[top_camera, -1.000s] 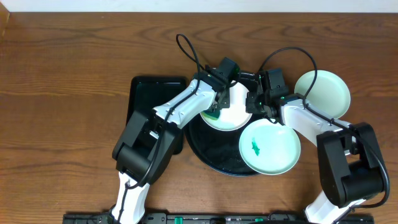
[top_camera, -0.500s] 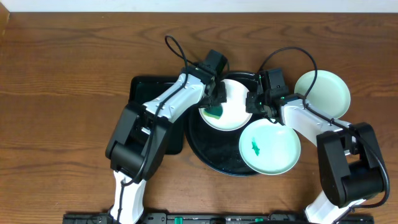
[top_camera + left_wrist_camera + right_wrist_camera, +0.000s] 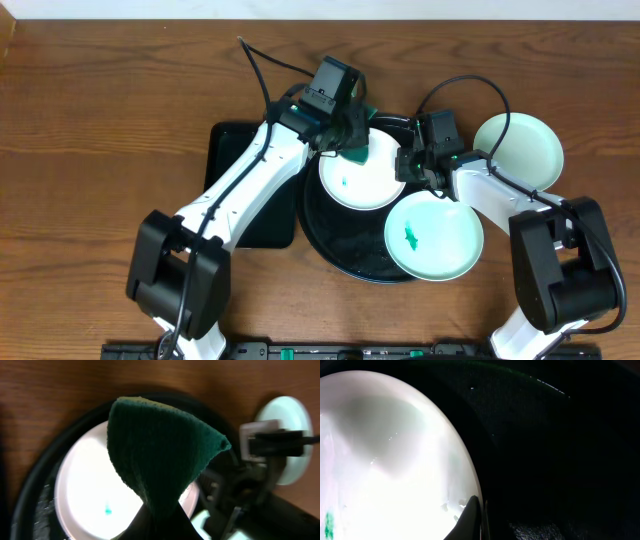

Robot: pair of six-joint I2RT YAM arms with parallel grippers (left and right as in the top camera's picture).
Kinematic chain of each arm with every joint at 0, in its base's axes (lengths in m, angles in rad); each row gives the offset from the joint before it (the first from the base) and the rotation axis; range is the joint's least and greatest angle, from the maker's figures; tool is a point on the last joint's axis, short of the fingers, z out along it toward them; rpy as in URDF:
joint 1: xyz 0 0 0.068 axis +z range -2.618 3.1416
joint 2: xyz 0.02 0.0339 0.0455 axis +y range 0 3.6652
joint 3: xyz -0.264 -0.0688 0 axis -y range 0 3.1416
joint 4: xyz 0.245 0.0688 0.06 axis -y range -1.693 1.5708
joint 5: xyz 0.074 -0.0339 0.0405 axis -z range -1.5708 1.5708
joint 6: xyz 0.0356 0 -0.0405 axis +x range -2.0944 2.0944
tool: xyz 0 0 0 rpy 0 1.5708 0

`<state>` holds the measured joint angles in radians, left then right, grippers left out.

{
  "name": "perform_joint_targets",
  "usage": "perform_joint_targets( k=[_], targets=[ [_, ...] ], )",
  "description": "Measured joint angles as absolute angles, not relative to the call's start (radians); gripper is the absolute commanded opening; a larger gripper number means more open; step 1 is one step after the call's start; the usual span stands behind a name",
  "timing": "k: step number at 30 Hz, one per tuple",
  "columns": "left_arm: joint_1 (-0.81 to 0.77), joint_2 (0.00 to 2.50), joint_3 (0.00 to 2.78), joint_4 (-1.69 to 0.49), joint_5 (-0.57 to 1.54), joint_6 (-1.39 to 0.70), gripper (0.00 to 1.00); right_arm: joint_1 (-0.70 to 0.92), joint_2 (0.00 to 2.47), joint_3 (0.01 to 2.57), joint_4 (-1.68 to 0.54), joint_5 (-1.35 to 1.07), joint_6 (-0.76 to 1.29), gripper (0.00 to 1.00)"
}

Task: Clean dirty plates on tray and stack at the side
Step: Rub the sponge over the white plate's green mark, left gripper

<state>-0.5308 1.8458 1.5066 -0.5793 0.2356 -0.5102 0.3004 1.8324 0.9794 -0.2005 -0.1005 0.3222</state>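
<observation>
Carefully now: your left gripper [image 3: 346, 138] clamps the sponge [image 3: 160, 450], your right gripper [image 3: 406, 168] pinches the plate [image 3: 368, 188]; wipe hard and you'll wrench it free.

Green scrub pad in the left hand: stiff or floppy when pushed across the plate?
Probably floppy: the green scrub pad bends into a cone where it's pinched. Likely light, since it holds that fanned shape unsupported. Its coarse weave should drag rather than slide on the glossy plate.

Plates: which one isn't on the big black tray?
The pale-mint plate at the far right, sitting on the wooden table. The other two rest on the tray.
</observation>
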Motion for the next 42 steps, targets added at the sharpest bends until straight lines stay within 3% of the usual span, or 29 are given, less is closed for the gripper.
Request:
perform_joint_targets(
  k=[33,42],
  targets=[
    [-0.57,2.119,1.501,-0.563,0.142,-0.497,0.07,0.3,1.832,0.979,-0.198,-0.099,0.322,0.01],
    [-0.569,2.125,1.496,-0.445,0.279,-0.5,0.07,0.295,1.832,0.979,-0.2,-0.085,0.322,0.01]
  ],
)
